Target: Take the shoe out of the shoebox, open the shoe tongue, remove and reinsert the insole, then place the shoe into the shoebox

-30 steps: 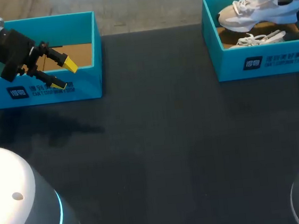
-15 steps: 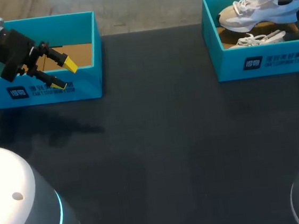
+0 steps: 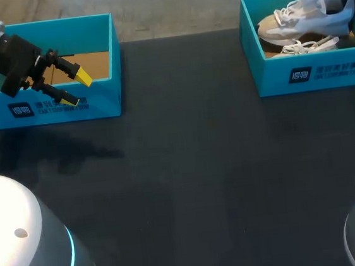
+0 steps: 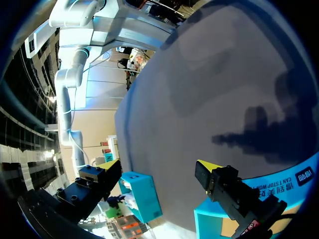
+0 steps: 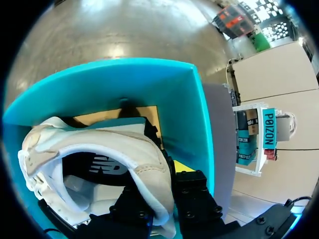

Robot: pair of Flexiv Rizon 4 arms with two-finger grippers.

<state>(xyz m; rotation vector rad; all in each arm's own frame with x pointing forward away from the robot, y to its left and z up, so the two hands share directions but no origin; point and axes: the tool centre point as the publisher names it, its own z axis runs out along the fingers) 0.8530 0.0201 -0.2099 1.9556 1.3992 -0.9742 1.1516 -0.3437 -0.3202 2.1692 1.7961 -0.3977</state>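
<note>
1. Yellow-tipped right gripper pinches the heel collar of the white sneaker, one finger inside and one outside.
2. The sneaker extends ahead of it, toe outward, within the teal shoebox. A second sneaker lies beneath.
3. It is probably light and soft, and the padded collar may fold, so a deep grip near the stiffer heel suits best.
4. Well off to its side across the black table, the left gripper hovers, spread, over a second shoebox.

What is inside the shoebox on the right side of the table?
A white shoe, its heel in the right gripper, above a second shoe. They cover most of the shoebox floor.
</note>
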